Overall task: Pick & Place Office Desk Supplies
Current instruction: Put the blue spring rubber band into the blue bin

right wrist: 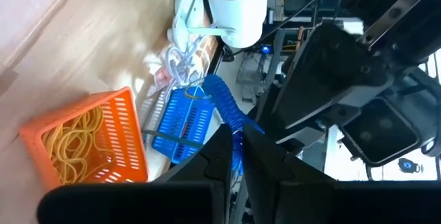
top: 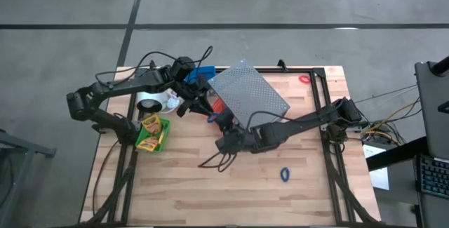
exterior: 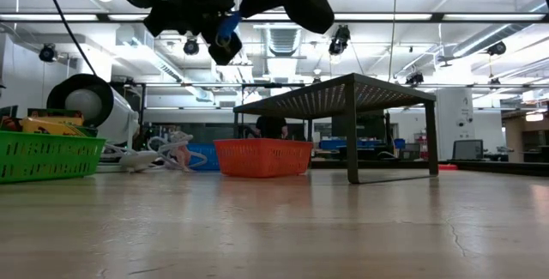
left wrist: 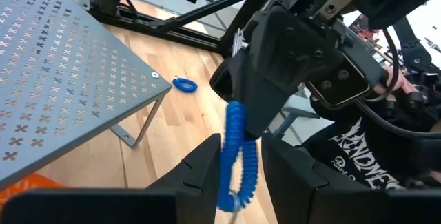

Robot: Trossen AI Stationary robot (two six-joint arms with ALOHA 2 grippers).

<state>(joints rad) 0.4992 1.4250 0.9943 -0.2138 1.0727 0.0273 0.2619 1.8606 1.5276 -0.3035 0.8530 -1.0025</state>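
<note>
A blue coiled ring band [left wrist: 238, 148] hangs in the air between my two grippers, high above the table [exterior: 227, 28]. My left gripper [left wrist: 241, 179] is part open around its lower part and my right gripper [right wrist: 238, 156] is shut on its other end. They meet left of the grey rack [top: 249, 91]. A second blue band [top: 285, 175] lies on the table at the near right, and a red band [top: 304, 78] at the far right. The green bin [top: 153, 133] holds crayon boxes. The orange bin [right wrist: 89, 141] and the blue bin [right wrist: 182, 120] stand on the table below the grippers. My left gripper has the band's lower part [left wrist: 234, 172] between its two fingers, both strands side by side and touching the inner faces. The band hangs clear of the table. My right gripper pinches the band's other end [right wrist: 238, 138] between its two fingers, and from there the band arches away from them [right wrist: 213, 89].
A white lamp with cord [top: 151, 103] stands next to the green bin. The orange bin holds yellow rubber bands and sits half under the rack [exterior: 343, 99]. Black cables [top: 217, 161] hang in the air from my right arm.
</note>
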